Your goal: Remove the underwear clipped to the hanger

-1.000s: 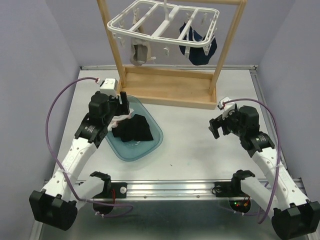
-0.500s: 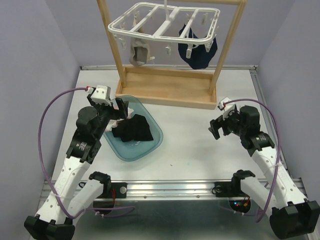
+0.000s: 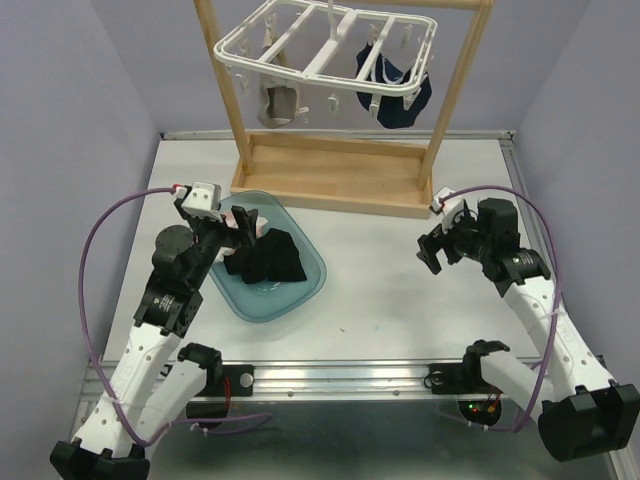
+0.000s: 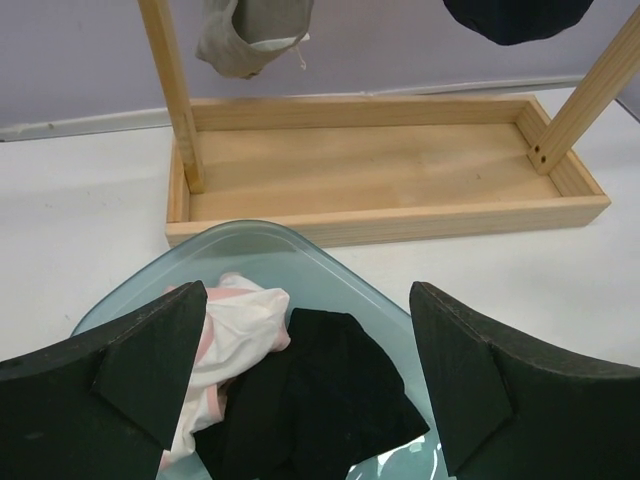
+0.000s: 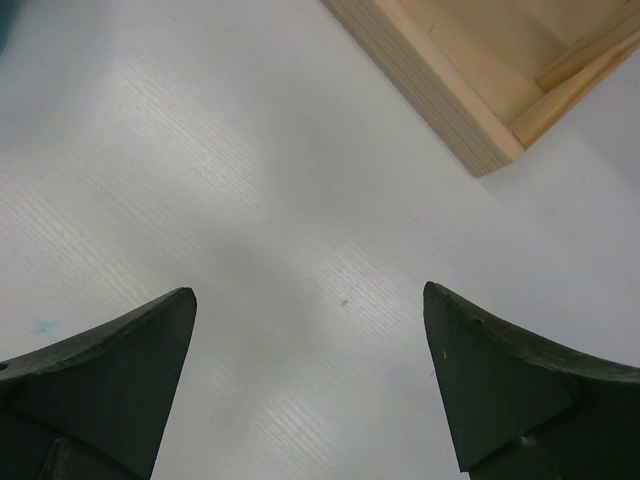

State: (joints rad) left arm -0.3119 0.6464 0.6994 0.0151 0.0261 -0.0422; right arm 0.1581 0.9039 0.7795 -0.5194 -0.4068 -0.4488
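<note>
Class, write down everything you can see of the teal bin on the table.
The bin is a shallow, translucent blue-green plastic tray with rounded corners. It lies flat, turned at an angle, on the white table, near the wooden stand's base on the left side. Inside it lie a crumpled black garment and a pale pink-white one. The left gripper, open, hangs over its far end.

hanger (image 3: 328,45): grey garment (image 3: 280,103), navy garment (image 3: 402,98) clipped | bowl (image 3: 258,302): black garment (image 3: 270,258)
</note>
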